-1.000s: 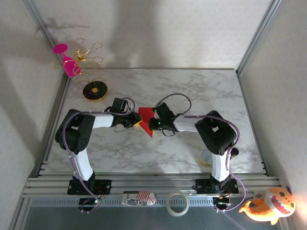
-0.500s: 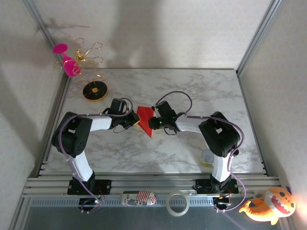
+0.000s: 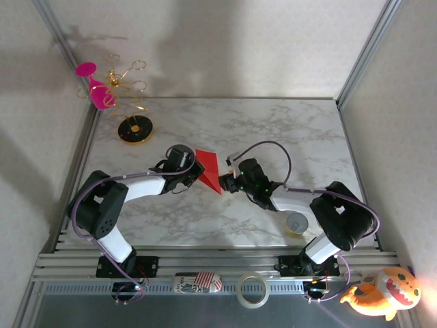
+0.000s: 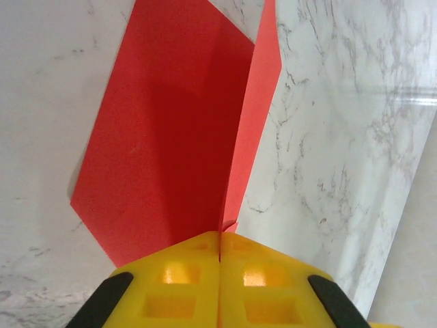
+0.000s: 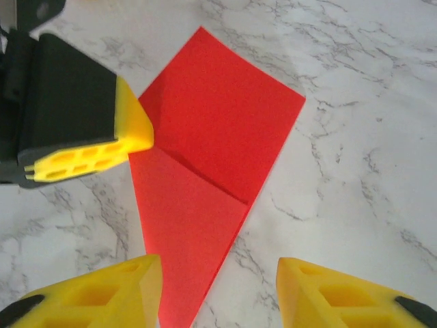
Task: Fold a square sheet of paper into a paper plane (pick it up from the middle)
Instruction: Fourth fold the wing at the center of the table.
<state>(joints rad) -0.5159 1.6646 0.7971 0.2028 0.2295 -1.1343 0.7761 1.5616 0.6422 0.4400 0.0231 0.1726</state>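
Paper (image 4: 171,123) is sitting pinched in your left gripper (image 4: 220,240); right gripper (image 5: 218,277) is hovering spread, so be centring it over the crease (image 5: 205,183).

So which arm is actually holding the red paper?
The left end effector, shut on the paper; the right end effector stands open, gripping nothing.

Soft, diffuse overhead light, broad dim shadows on the back wall (image 3: 225,48), crisp, evenly lit wrist close-ups
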